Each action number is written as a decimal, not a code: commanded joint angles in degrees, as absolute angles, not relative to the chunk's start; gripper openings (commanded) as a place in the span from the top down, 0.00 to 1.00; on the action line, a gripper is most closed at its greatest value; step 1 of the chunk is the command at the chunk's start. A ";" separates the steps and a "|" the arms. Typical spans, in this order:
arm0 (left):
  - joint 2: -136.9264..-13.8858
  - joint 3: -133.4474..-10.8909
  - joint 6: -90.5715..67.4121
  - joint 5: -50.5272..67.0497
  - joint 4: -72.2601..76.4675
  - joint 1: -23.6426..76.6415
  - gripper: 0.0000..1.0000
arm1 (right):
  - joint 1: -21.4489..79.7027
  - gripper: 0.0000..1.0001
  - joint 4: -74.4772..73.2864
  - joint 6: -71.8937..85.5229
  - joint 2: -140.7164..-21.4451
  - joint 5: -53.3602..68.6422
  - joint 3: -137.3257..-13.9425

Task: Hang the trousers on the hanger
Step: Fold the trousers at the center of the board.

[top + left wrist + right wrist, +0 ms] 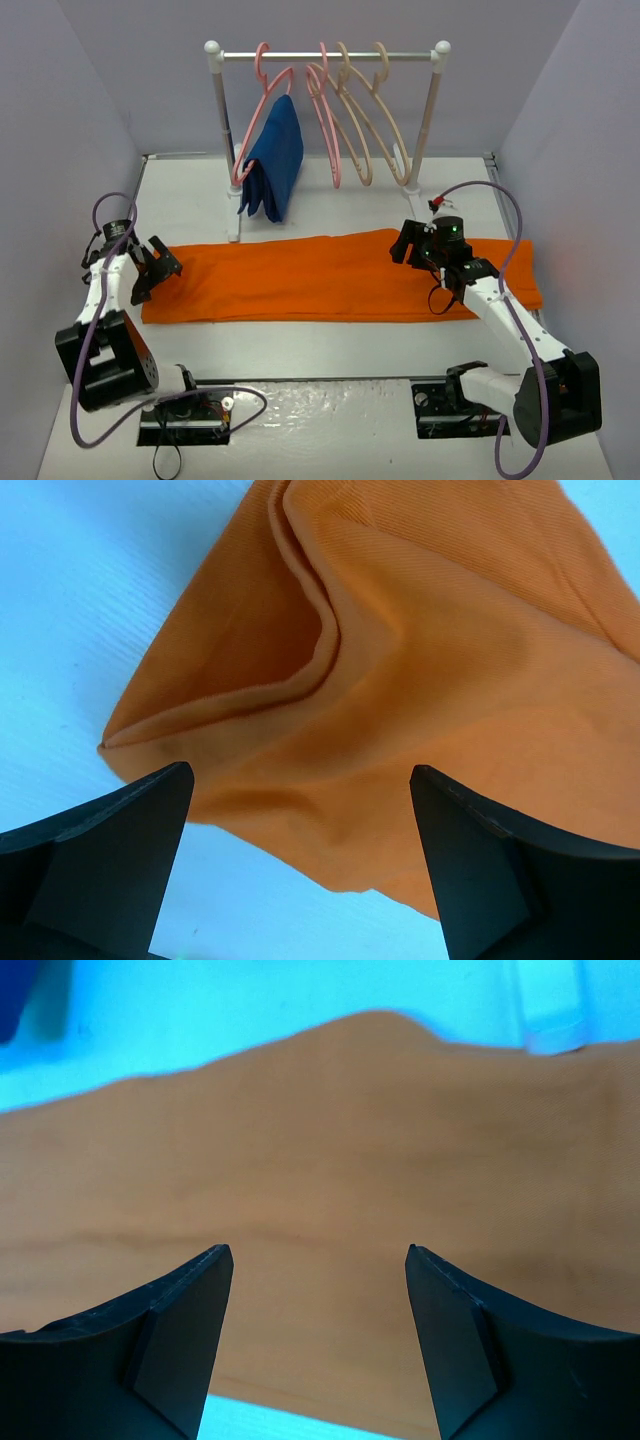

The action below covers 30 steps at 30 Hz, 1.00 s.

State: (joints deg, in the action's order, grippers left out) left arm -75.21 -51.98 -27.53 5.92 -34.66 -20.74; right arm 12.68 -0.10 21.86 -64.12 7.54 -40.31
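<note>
The orange trousers (330, 278) lie flat in a long strip across the table. My left gripper (155, 270) is open and empty at their left end; the left wrist view shows a folded corner of the trousers (430, 670) between and beyond the open gripper (300, 770). My right gripper (408, 243) is open and empty well above the right part of the trousers (320, 1130). Two cream-beige hangers (385, 115) hang on the rail at the back, apart from both grippers.
A white rack (215, 120) stands at the back with two pink hangers (325, 120); one carries a dark blue garment (278, 160). The rack's right foot (420, 215) stands just behind the trousers and shows in the right wrist view (550, 1005). Grey walls close both sides.
</note>
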 commanded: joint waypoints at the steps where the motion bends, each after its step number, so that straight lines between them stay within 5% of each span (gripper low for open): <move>1: -78.25 -58.69 -21.38 6.92 -32.04 -21.45 0.12 | 14.59 0.33 3.23 20.12 -63.59 10.61 -37.55; 11: -88.18 -65.30 -16.95 4.22 -33.02 -21.12 0.16 | 15.12 0.32 6.10 20.45 -62.84 13.43 -34.44; 23: -92.21 -67.50 -17.59 4.48 -35.94 -20.28 0.36 | 15.12 0.32 7.74 20.65 -63.21 13.70 -32.87; 30: -92.74 -67.02 -17.30 4.03 -35.11 -19.10 0.57 | 15.13 0.32 7.92 20.67 -63.75 13.55 -32.78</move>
State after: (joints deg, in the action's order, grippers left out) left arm -93.65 -64.62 -18.04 4.64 -35.53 -19.89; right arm 14.72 4.17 20.93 -64.03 12.81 -32.34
